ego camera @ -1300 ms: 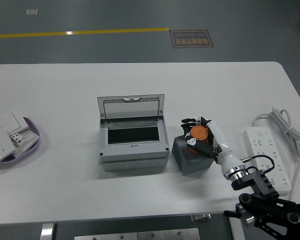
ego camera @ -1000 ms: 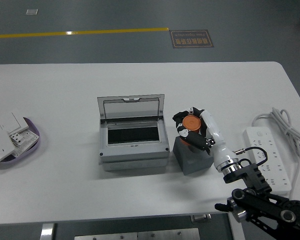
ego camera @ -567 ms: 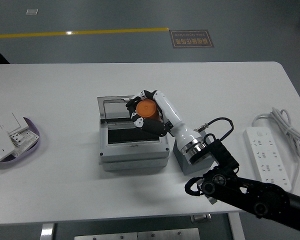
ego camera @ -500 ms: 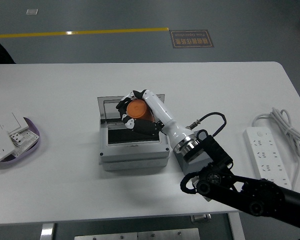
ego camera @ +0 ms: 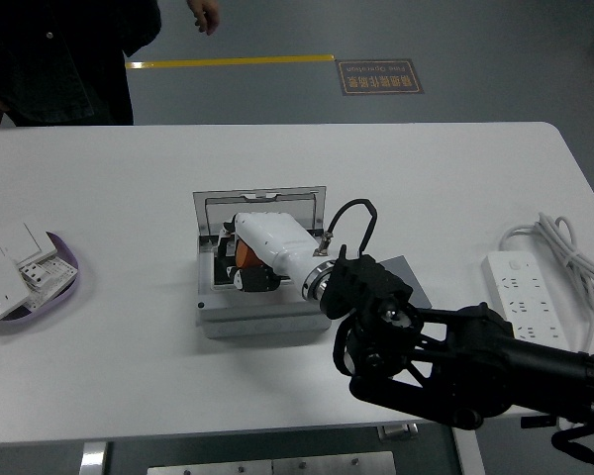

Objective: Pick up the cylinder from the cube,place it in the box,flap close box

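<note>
Counter carried the grey box at its centre, lid standing open at the rear. You saw the right arm reaching across it, almost wholly hiding the cube. The right robot hand sat low inside the box opening, fingers clenched around the orange cylinder. Release risk: opening while tilted could have rolled the cylinder against the rim. Withdrawal risk: the forearm could have snagged the raised lid.

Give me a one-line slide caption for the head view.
Right hand lowers the orange cylinder into the open grey box; a person stands at the far side.
</note>
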You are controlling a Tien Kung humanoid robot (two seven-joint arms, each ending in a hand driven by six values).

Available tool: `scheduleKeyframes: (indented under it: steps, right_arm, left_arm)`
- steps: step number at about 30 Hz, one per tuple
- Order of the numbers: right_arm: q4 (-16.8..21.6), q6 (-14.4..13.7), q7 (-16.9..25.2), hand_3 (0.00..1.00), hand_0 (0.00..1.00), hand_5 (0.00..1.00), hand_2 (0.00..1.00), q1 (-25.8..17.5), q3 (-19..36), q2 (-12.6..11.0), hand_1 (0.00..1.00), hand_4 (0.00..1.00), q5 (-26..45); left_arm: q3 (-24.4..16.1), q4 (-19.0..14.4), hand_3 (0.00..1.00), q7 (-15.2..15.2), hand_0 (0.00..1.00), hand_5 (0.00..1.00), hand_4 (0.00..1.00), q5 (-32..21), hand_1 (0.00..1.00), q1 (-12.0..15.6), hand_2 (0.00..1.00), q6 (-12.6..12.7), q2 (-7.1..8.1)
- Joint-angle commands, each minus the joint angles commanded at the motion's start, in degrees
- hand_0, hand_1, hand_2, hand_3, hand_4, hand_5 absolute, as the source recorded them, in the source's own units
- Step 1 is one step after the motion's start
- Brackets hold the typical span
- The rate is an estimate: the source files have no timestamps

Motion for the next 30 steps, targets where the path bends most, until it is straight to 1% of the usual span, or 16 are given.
scheduleKeyframes:
  steps: [1,3,4,9,10,15,16,21,22,27,28,30]
  right_arm:
    - [-0.39,-0.04,-0.96,0.579,0.412,0.002,0.557,0.1,-0.36,0.11,0.474,0.051,-0.5]
    - [-0.91,-0.29,-0.96,0.579,0.412,0.002,0.557,0.21,-0.83,0.29,0.474,0.051,-1.07]
    - [-1.12,-0.46,-0.96,0.677,0.679,0.154,0.66,0.24,-1.02,0.37,0.629,0.18,-1.36]
    - [-1.83,-1.06,-0.96,0.677,0.679,0.154,0.66,0.5,-1.8,0.7,0.629,0.18,-2.24]
    - [-1.91,-0.93,-0.96,0.691,0.691,0.187,0.671,0.6,-1.99,0.75,0.636,0.279,-2.28]
    - [-2.26,-0.25,-0.96,0.691,0.691,0.187,0.671,1.0,-2.95,0.99,0.636,0.279,-2.35]
    - [-2.37,-0.17,-0.96,0.693,0.709,0.301,0.68,1.06,-3.18,1.05,0.648,0.486,-2.38]
    - [-2.86,0.16,-0.96,0.693,0.709,0.301,0.68,1.27,-4.11,1.25,0.648,0.486,-2.62]
    - [-2.95,0.2,-0.96,0.705,0.749,0.333,0.702,1.28,-4.25,1.26,0.661,0.569,-2.7]
    - [-3.18,0.16,-0.96,0.705,0.749,0.333,0.702,1.22,-4.51,1.29,0.661,0.569,-3.16]
    - [-3.19,0.04,-0.96,0.737,0.745,0.383,0.702,1.19,-4.48,1.28,0.66,0.724,-3.25]
    - [-3.1,-0.43,-0.96,0.737,0.745,0.383,0.702,1.09,-4.25,1.22,0.66,0.724,-3.48]
  left_arm:
    - [0.03,-0.01,0.617,0.01,0.594,0.223,0.679,-0.01,0.619,-0.04,0.603,-0.02,-0.01]
    - [0.09,-0.01,0.617,0.03,0.594,0.223,0.679,-0.06,0.619,-0.07,0.603,-0.03,-0.01]
    - [0.11,-0.02,0.618,0.03,0.594,0.224,0.679,-0.07,0.62,-0.08,0.603,-0.04,-0.02]
    - [0.34,0.02,0.618,0.19,0.594,0.224,0.679,-0.34,0.62,-0.05,0.603,-0.1,-0.05]
    - [0.42,0.04,0.618,0.36,0.594,0.224,0.679,-0.49,0.62,-0.05,0.602,-0.16,-0.04]
    - [0.45,0.03,0.618,1.12,0.594,0.224,0.679,-0.61,0.62,-0.09,0.602,-0.53,0.08]
    - [0.43,0.03,0.618,1.2,0.594,0.224,0.679,-0.57,0.62,-0.11,0.603,-0.59,0.09]
    - [0.39,-0.01,0.618,1.37,0.594,0.224,0.679,-0.46,0.62,-0.22,0.603,-0.74,0.09]
    - [0.41,-0.02,0.619,1.4,0.596,0.223,0.681,-0.44,0.62,-0.25,0.604,-0.77,0.08]
    - [0.27,-0.08,0.619,1.47,0.596,0.223,0.681,-0.17,0.62,-0.35,0.604,-0.85,0.07]
    - [0.19,-0.1,0.62,1.48,0.595,0.225,0.683,-0.06,0.62,-0.36,0.605,-0.86,0.07]
    - [0.06,-0.14,0.62,1.48,0.595,0.225,0.683,0.14,0.62,-0.39,0.605,-0.88,0.06]
